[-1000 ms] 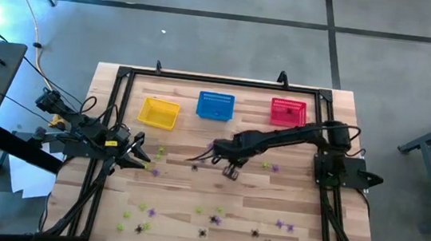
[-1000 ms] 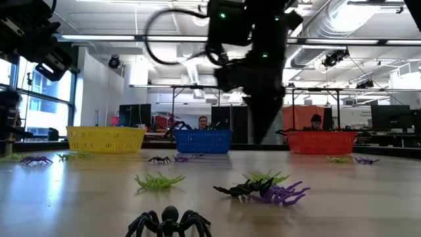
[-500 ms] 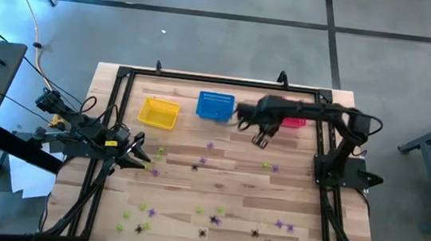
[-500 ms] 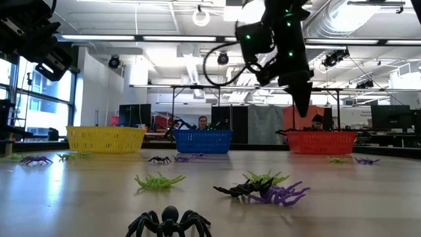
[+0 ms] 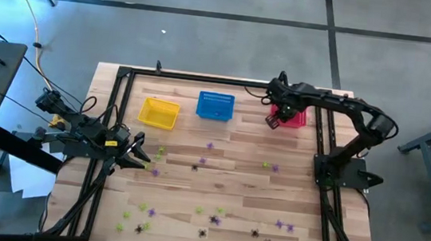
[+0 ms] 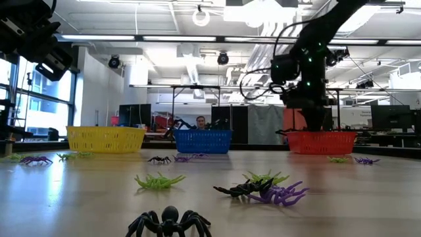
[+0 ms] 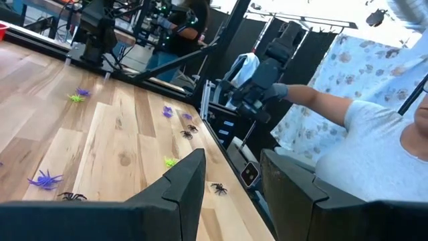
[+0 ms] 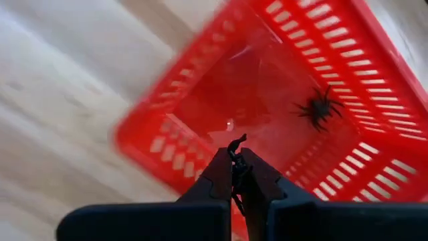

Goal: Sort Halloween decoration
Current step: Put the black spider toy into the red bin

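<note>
My right gripper (image 5: pixel 274 120) points down above the red basket (image 5: pixel 299 120) at the table's far right, shut on a small black spider trinket (image 8: pixel 235 144). Another black spider (image 8: pixel 317 107) lies on the basket's floor. Purple (image 5: pixel 210 146), yellow-green (image 5: pixel 265 165) and black (image 5: pixel 194 167) spiders lie scattered on the wood. In the low view a black one (image 6: pixel 169 222) is nearest, and the right gripper (image 6: pixel 316 124) hangs over the red basket (image 6: pixel 322 142). My left gripper (image 7: pixel 231 181) waits level at the table's left edge (image 5: pixel 138 154), open, with nothing between its fingers. My right gripper pinches the black spider between its two fingertips (image 8: pixel 221 167), coming from above and pointing down. Only a thin black leg (image 8: pixel 237 140) sticks out past the tips; the rest is hidden between the fingers. The spider hangs clear above the red basket's inside.
A yellow basket (image 5: pixel 158 113) and a blue basket (image 5: pixel 215 106) stand in a row with the red one along the far edge. A black frame (image 5: pixel 204 78) rims the table. A person's arm in a glove (image 7: pixel 321 107) shows beyond the table's near side.
My right gripper has swung from the table's middle toward the far right edge, rolling as it went, and now stands over the red basket. It has stayed shut throughout. The spiders on the table lie as before.
</note>
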Robot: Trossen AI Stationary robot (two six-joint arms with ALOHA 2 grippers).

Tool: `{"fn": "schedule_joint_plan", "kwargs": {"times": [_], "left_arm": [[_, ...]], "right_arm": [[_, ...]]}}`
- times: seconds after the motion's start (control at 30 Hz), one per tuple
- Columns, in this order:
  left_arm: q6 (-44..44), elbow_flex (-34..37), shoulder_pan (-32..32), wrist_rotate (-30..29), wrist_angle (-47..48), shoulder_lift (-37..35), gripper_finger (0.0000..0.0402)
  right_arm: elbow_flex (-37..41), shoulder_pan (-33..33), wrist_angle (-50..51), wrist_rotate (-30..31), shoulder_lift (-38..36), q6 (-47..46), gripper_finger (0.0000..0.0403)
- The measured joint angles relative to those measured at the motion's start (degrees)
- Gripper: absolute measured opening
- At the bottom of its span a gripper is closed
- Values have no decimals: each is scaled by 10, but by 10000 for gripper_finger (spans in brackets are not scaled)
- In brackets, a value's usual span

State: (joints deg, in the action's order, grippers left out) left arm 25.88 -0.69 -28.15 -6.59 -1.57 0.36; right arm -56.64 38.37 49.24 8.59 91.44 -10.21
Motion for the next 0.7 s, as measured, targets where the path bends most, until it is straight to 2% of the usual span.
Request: {"fn": "schedule_joint_plan", "kwargs": {"times": [0.3, 0.6, 0.7], "left_arm": [[0, 0, 0, 0, 0, 0, 133], [0, 0, 0, 0, 0, 0, 133], [0, 0, 0, 0, 0, 0, 133]], "right_arm": [[5, 12, -22, 0, 0, 18, 9], [5, 12, -28, 0, 0, 42, 105], [5, 12, -28, 1, 0, 51, 124]]}}
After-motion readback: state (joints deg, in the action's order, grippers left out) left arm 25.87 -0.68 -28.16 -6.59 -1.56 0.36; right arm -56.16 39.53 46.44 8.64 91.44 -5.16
